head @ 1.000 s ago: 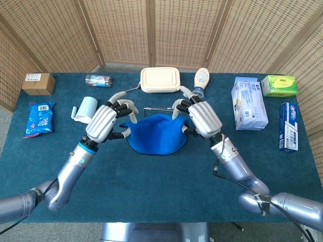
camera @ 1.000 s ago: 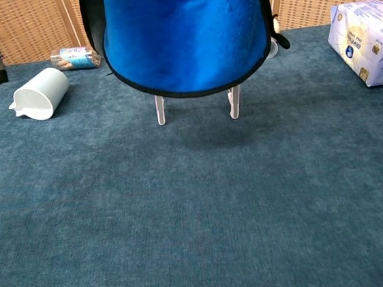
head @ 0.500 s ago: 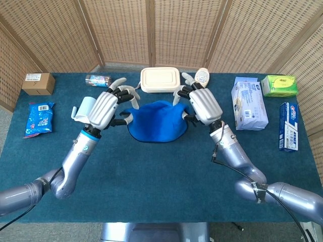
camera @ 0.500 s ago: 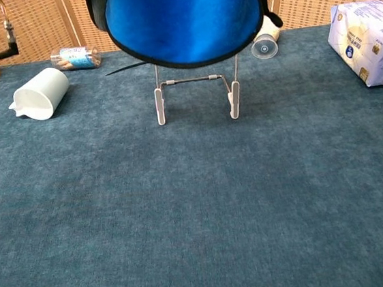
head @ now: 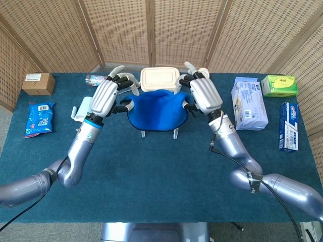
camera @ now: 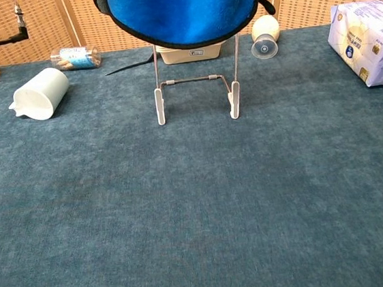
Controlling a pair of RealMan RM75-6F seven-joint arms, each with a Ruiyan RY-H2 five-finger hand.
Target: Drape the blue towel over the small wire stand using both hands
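Observation:
The blue towel [head: 156, 110] hangs in the air between my two hands, its lower edge sagging in a curve. My left hand [head: 107, 96] grips its left edge and my right hand [head: 201, 94] grips its right edge. In the chest view the towel [camera: 184, 10] fills the top centre, above the small wire stand [camera: 196, 91], whose white feet rest on the blue cloth. The stand's feet [head: 175, 134] show just below the towel in the head view. The stand's upper part is hidden behind the towel.
Behind the stand lie a cream lunch box [head: 159, 79] and a bottle [camera: 263, 34] on its side. A white cup [camera: 41, 93] lies at the left, with a small jar [camera: 75, 57], a brown box [head: 38, 83] and a blue packet [head: 39, 118]. Tissue packs [head: 249, 103] and boxes [head: 278, 85] sit right.
Both hands have lifted the towel higher and farther back. The stand, mostly covered before, now shows its legs and crossbar below the towel's hem.

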